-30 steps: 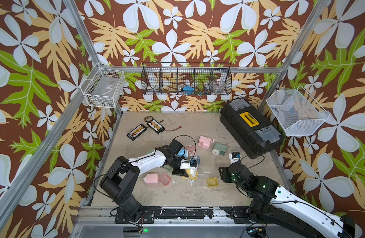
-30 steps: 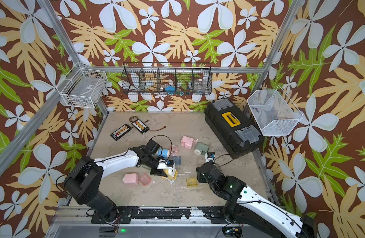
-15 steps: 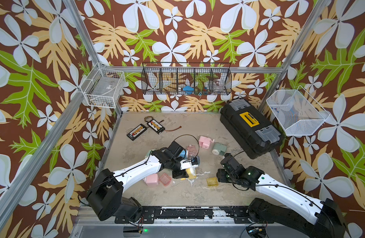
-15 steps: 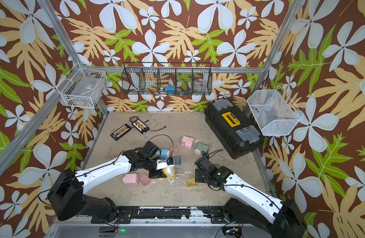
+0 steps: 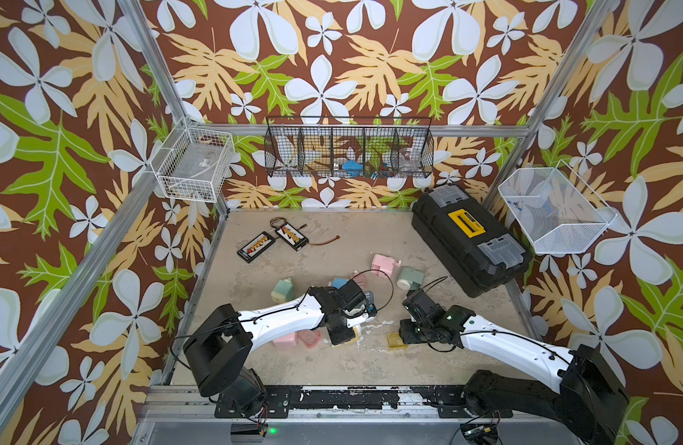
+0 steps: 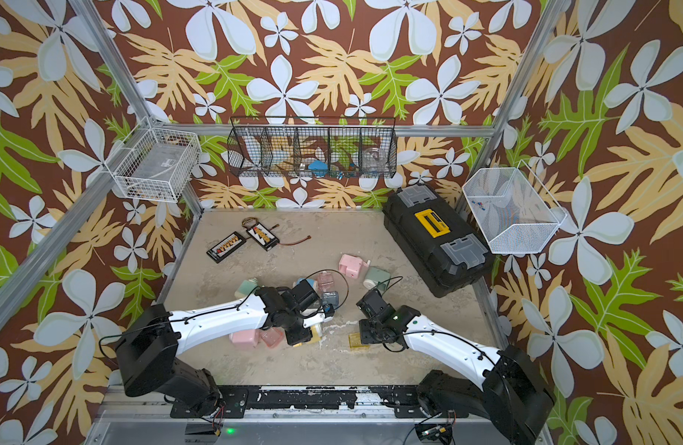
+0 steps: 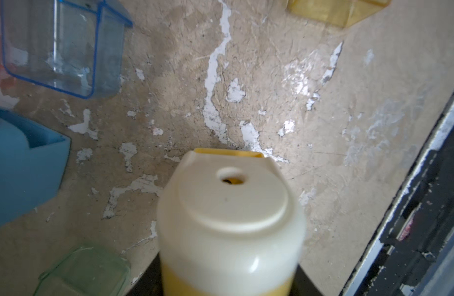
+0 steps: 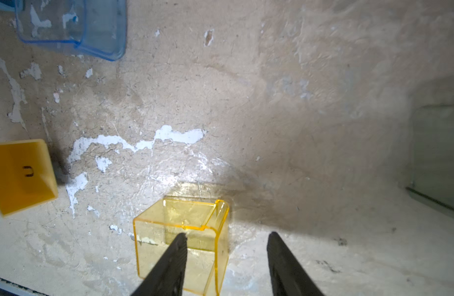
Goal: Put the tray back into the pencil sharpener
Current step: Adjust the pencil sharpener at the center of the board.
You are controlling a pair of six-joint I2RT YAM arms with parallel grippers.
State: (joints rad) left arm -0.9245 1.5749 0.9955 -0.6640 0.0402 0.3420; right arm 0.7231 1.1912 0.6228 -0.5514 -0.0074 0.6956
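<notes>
Gripping a cream-and-yellow pencil sharpener, the left claw is clenched on its body, dark fingers showing at either side in the left wrist view. The sharpener is well to the left of the black toolbox and nearer the arm bases than it. Whether the sharpener rests on the worktop cannot be told.

The clear yellow tray is out of the sharpener. It stands open side up on the worktop, also left of the toolbox and nearer the arm bases, but closer to the toolbox than the sharpener is; both top views show it apart from the sharpener.

The right claw is released, its jaws spread. One finger crosses in front of the tray, and the other stands clear beside the tray's outer wall. Whether the first finger touches the tray cannot be told.

A pink sharpener and a pale green sharpener lie just left of the toolbox. A clear blue tray lies farther left.
</notes>
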